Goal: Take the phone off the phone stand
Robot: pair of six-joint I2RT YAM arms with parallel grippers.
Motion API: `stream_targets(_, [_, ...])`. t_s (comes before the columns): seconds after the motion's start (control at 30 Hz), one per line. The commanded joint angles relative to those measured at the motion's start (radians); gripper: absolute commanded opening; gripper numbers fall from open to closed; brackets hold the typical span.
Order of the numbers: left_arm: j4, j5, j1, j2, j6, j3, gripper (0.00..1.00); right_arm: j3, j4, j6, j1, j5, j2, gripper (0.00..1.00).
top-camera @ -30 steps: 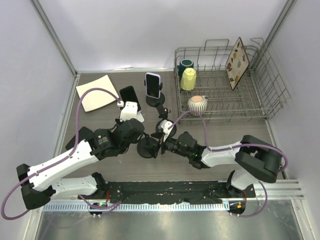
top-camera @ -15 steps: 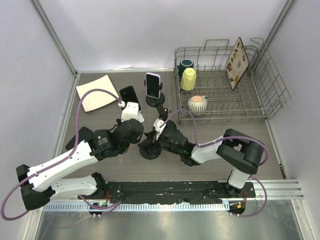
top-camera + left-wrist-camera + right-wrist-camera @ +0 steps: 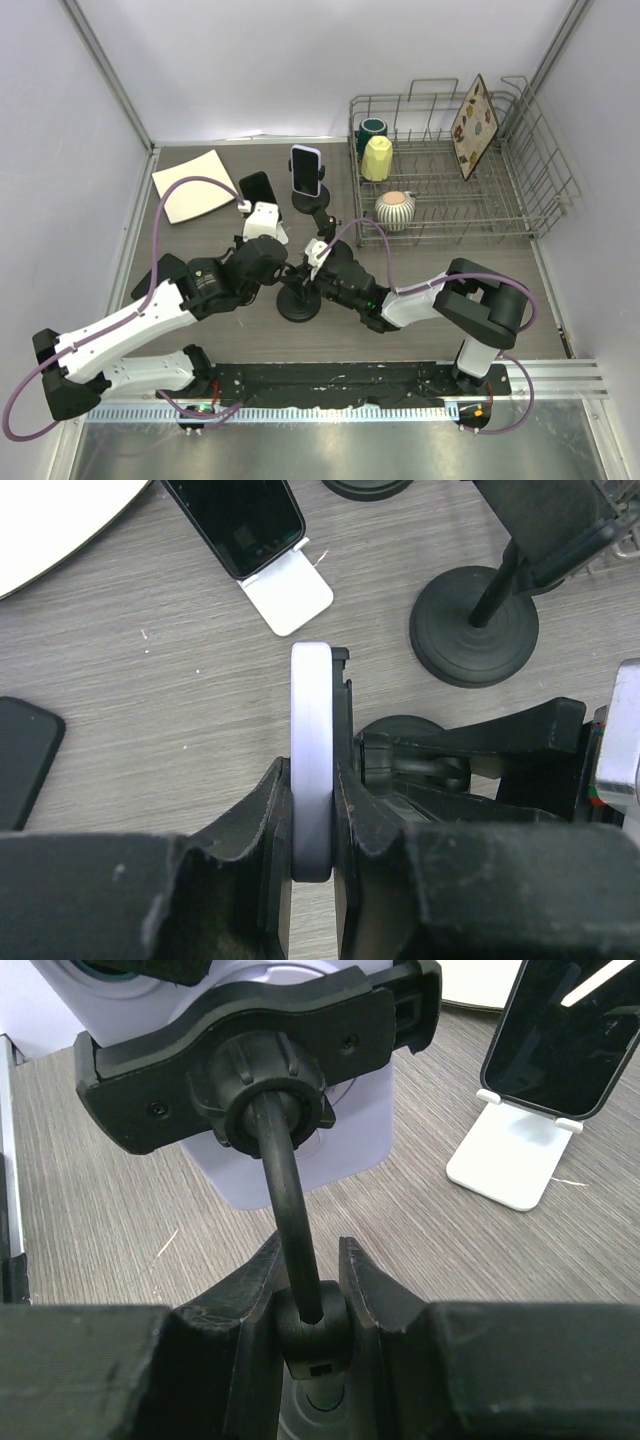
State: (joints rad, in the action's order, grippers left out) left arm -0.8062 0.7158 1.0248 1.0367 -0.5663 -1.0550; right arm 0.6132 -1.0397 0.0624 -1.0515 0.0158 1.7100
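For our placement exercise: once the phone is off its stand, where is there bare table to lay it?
A bare strip lies between the dish rack and the right arm. Another lies nearside of the stand base, beside the left arm. Behind it, round the black phone and upright phone, is crowded.

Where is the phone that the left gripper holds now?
The lavender phone stands edge-on at the centre of the left wrist view, inside the left gripper. The black clamp stand touches it on the right, and the white stand lies beyond it.
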Motion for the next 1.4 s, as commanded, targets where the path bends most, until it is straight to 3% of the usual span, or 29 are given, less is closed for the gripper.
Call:
stream_targets(0.0, [-0.025,-0.076,0.004,0.008,0.016,-0.028,0.00,0.020,-0.042,0.050,0.004,-0.122,-0.018,0.01])
stream_targets(0.27, [-0.053,-0.266,0.004,0.022,0.023,-0.025,0.00,0.000,-0.053,0.040,0.004,-0.290,-0.018,0.01])
stream_targets(0.53, [-0.137,-0.316,0.008,0.036,-0.038,-0.019,0.00,-0.009,-0.022,0.065,0.004,-0.483,-0.018,0.01])
stream_targets(0.6, [-0.162,-0.285,0.008,0.033,-0.070,-0.023,0.00,-0.012,-0.023,0.065,0.004,-0.491,-0.018,0.01])
stream_targets(0.77, [-0.286,0.011,0.008,0.022,-0.204,-0.069,0.00,-0.030,-0.037,0.089,0.004,-0.482,-0.015,0.01])
stream_targets(0.87, [-0.249,0.106,0.008,-0.001,-0.242,-0.069,0.00,-0.039,-0.049,0.126,0.001,-0.478,-0.013,0.01])
stream_targets(0.93, [-0.110,0.105,0.006,-0.023,-0.202,-0.031,0.09,-0.043,-0.059,0.140,-0.010,-0.487,-0.012,0.01])
stream_targets(0.97, [-0.055,0.091,0.006,-0.033,-0.187,-0.014,0.28,-0.043,-0.063,0.149,-0.011,-0.491,-0.010,0.01])
stream_targets(1.03, [0.103,0.077,0.008,-0.066,-0.147,0.038,0.46,-0.040,-0.063,0.155,-0.022,-0.508,-0.007,0.01])
stream_targets(1.07, [0.149,0.070,0.006,-0.076,-0.138,0.055,0.63,-0.038,-0.063,0.158,-0.024,-0.514,-0.006,0.01])
stream_targets(1.17, [0.272,0.071,0.009,-0.099,-0.104,0.098,0.85,-0.036,-0.065,0.159,-0.031,-0.513,-0.004,0.01])
stream_targets(1.27, [0.375,0.088,0.006,-0.121,-0.057,0.145,0.96,-0.036,-0.074,0.160,-0.035,-0.501,0.002,0.01])
stream_targets(1.37, [0.507,0.080,0.008,-0.138,0.014,0.197,0.96,-0.033,-0.077,0.162,-0.041,-0.488,0.011,0.01])
